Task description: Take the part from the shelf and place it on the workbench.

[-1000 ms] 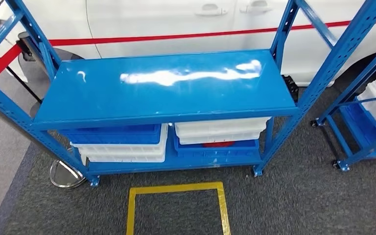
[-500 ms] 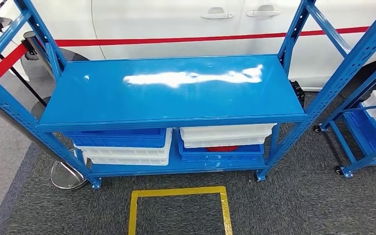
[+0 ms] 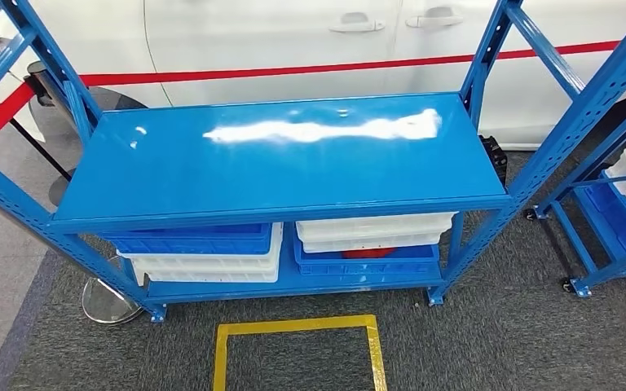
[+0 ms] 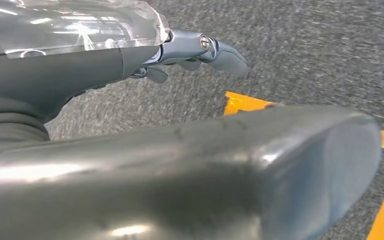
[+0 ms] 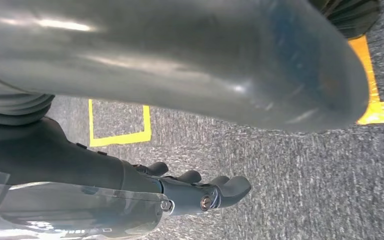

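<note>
The blue metal shelf rack [image 3: 293, 163] stands ahead of me in the head view, its top surface bare and glossy. On its lower level a red part [image 3: 367, 252] peeks out of a blue bin [image 3: 367, 264] beneath a white bin [image 3: 375, 226]. My left hand [image 4: 95, 70] hangs over grey carpet with its fingers [image 4: 220, 52] stretched out and nothing in it. My right hand [image 5: 105, 170] hangs the same way, fingers [image 5: 220, 192] apart and holding nothing.
A blue bin [image 3: 196, 238] on a white bin [image 3: 204, 265] fills the lower left. A yellow taped square [image 3: 297, 326] marks the carpet before the rack. A white car [image 3: 293, 41] stands behind, a second rack [image 3: 619, 212] to the right, a stanchion base [image 3: 110, 301] to the left.
The whole head view has shifted a little, so the camera has moved. Nothing on the shelf has changed place.
</note>
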Tool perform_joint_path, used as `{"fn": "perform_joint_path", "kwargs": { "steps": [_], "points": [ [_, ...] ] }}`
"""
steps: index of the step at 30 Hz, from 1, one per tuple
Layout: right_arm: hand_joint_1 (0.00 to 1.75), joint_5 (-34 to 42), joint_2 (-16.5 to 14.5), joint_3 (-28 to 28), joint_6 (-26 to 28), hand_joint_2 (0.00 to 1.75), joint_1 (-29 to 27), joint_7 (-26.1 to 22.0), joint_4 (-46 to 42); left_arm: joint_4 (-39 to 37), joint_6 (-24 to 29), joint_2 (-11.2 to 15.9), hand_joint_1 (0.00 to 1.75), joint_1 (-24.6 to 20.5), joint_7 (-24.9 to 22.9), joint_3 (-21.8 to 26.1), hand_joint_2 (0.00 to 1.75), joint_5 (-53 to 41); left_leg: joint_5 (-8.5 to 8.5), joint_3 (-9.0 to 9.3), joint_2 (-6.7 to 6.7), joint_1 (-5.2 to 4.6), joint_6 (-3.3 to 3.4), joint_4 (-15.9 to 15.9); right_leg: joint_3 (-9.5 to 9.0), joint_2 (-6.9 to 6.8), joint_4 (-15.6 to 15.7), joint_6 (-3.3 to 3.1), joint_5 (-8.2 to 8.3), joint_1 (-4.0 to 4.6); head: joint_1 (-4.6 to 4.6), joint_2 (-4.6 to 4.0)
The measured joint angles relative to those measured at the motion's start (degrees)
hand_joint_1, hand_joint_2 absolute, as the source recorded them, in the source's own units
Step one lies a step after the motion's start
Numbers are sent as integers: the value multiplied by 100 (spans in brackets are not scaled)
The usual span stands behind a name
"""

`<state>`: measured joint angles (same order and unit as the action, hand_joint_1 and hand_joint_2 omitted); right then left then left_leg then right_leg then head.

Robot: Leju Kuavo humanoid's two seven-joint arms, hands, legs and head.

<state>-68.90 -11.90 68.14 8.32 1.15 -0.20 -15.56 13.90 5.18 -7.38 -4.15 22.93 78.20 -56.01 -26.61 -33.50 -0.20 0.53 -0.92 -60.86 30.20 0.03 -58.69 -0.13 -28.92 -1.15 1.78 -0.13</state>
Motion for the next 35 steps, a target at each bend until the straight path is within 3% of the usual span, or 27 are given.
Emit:
{"fn": "perform_joint_path", "kwargs": {
  "steps": [4,6,8,9,10,11,12,14,15,16,18,19,31,35],
  "points": [
    [0,-54,-10,12,1,0,10,-3,0,1,23,0,0,-6,-4,1,0,17,38,75,-12,-11,148,233,-19,2,-23,145,-78,6,-4,1],
    [0,-124,-13,11,-10,0,11,-7,0,1,43,-1,0,-7,-4,10,0,79,63,117,-8,5,231,298,119,1,-361,174,-307,3,-9,1],
    [0,-184,-11,10,-22,87,12,-7,0,1,70,-2,0,-10,-11,22,0,123,55,129,-1,-21,281,309,494,1,-1088,176,-673,0,-11,0],
    [0,-196,-11,10,-23,131,13,-4,0,1,86,-3,0,-9,-19,25,0,131,48,131,-1,-36,292,305,681,1,-1423,179,-791,1,-11,0],
    [0,-204,-11,10,-19,175,13,-2,0,1,102,-4,0,-7,-30,27,0,133,38,138,-3,-50,301,299,796,0,-1597,178,-794,0,-10,0],
    [0,-207,-11,10,-13,175,13,1,0,1,114,-7,0,-6,-41,29,0,132,25,148,-8,-60,305,289,804,0,-1551,171,-677,1,-11,1],
    [0,-207,-9,10,-4,175,15,10,0,0,120,-12,0,-5,-52,31,0,131,7,163,-14,-63,307,275,701,-1,-1285,174,-464,-3,-10,0],
    [0,-210,-11,11,6,175,20,58,3,-1,132,-16,0,-9,-75,39,0,126,-58,178,-27,-82,293,210,361,7,-505,218,-54,-26,-14,1],
    [0,-208,-16,14,13,175,28,85,7,-1,141,-15,0,-11,-97,44,0,118,-89,176,-32,-98,285,177,242,20,-239,213,41,-33,-11,0],
    [0,-198,-23,21,24,175,37,105,10,0,154,-11,0,-13,-129,50,44,110,-115,172,-36,-120,269,152,187,34,-109,203,69,-35,-10,0],
    [0,-164,-30,52,62,175,54,115,13,1,185,-7,0,-13,-206,59,131,91,-125,173,-39,-141,250,152,185,52,-101,141,60,-17,-6,0],
    [0,-151,-30,73,80,175,56,116,13,1,202,-7,0,-13,-237,61,175,84,-123,178,-39,-142,238,161,185,52,-99,140,65,-12,-8,0],
    [0,-202,-30,110,79,175,68,138,15,1,333,-7,0,-11,-340,49,175,12,-102,201,-39,-124,205,202,184,52,-102,106,57,10,-8,0],
    [0,5,-10,-25,28,175,58,140,15,1,421,4,0,24,-449,-168,175,170,-102,201,-39,-126,205,202,180,52,-98,107,58,8,-8,0]
  ]
}}
